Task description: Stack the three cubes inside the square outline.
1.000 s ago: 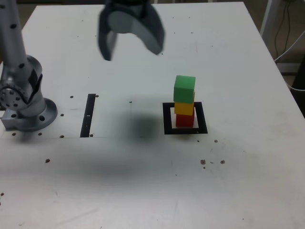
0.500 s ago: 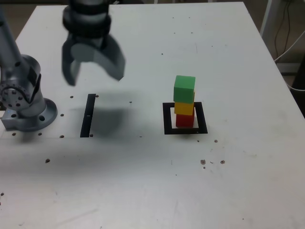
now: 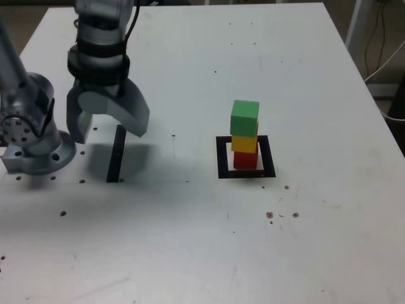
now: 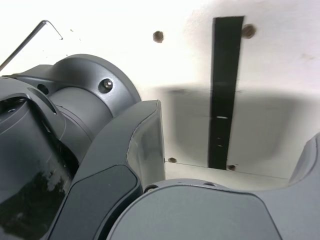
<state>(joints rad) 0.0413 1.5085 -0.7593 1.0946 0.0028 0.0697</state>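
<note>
The gripper (image 3: 107,130) has been moved down and toward the exterior view's left, away from the cubes, and is now held open over the black strip (image 3: 116,154).

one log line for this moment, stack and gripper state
stack: green cube on yellow cube on red cube | inside square outline | gripper open, empty, above black strip
</note>
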